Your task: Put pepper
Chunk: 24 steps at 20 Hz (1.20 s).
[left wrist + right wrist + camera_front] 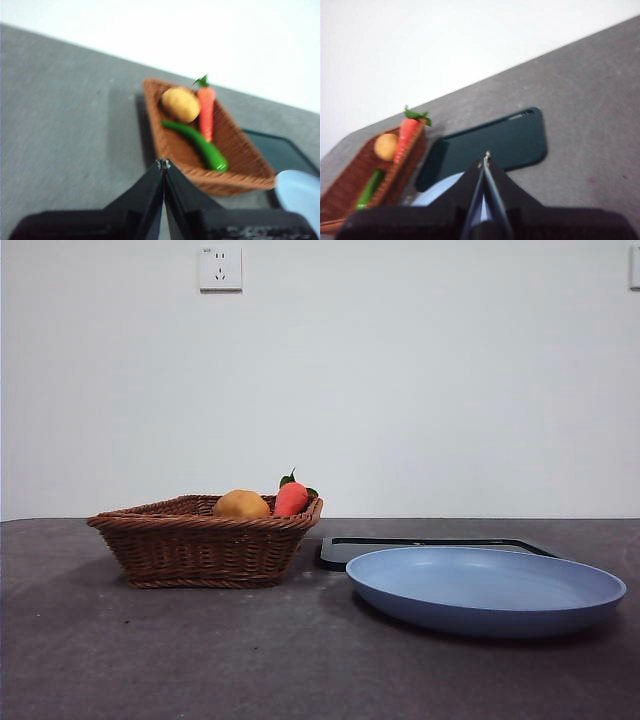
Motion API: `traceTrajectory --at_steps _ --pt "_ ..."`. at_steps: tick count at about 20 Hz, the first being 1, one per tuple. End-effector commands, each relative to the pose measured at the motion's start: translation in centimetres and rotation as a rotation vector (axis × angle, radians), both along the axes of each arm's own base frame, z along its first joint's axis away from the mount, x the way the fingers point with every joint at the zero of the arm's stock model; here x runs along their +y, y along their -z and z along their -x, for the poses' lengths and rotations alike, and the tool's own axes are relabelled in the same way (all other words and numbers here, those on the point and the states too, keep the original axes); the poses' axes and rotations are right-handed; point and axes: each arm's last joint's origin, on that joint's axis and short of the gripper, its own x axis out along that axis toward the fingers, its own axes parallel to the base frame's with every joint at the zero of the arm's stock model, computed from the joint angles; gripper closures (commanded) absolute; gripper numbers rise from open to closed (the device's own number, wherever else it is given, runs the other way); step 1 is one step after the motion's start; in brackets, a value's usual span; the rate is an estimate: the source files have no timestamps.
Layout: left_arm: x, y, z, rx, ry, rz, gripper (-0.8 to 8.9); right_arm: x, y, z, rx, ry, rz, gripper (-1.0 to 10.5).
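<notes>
My 2 grippers, left (163,165) and right (485,160), were pinched closed and held nothing. The pepper (196,140) lay in the basket (240,150).

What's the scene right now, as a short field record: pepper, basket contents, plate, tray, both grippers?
pepper: green pepper lying in the wicker basket, untouched
basket contents: also a carrot and a round yellow-orange fruit
plate: blue plate beside the basket, nothing on it
tray: dark tray behind the plate
left gripper: shut, holding nothing, short of the basket
right gripper: shut, holding nothing, short of the plate
</notes>
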Motion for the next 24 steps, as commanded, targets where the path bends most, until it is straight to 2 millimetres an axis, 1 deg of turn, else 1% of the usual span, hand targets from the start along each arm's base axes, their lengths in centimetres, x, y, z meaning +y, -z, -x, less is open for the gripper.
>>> traceTrajectory --at_steps 1,5,7,13,17,20,24 --pt "-0.1 -1.5 0.0 0.033 0.045 0.021 8.07 0.2 -1.9 0.0 0.028 -0.051 -0.014 9.4" --pt "-0.3 -3.6 -0.3 0.089 0.13 0.018 8.07 0.4 -4.4 -0.2 0.121 -0.124 0.01 9.4" --pt "-0.5 -4.8 -0.6 0.11 0.194 -0.002 8.07 0.6 -5.7 -0.4 0.171 -0.192 0.047 9.4" --pt "-0.9 -7.6 -1.7 0.213 0.37 -0.067 8.07 1.0 -8.7 -1.2 0.35 -0.361 0.146 9.4" --pt "-1.0 -8.8 -2.0 0.278 0.476 -0.114 8.07 1.2 -9.9 -1.5 0.459 -0.442 0.237 9.4" --pt "-1.1 -9.7 -1.7 0.318 0.531 -0.152 8.07 1.3 -10.5 -1.6 0.546 -0.507 0.31 9.4" --pt "-1.3 -10.7 -1.2 0.323 0.558 -0.184 8.07 1.4 -10.6 -1.7 0.592 -0.541 0.342 9.4"
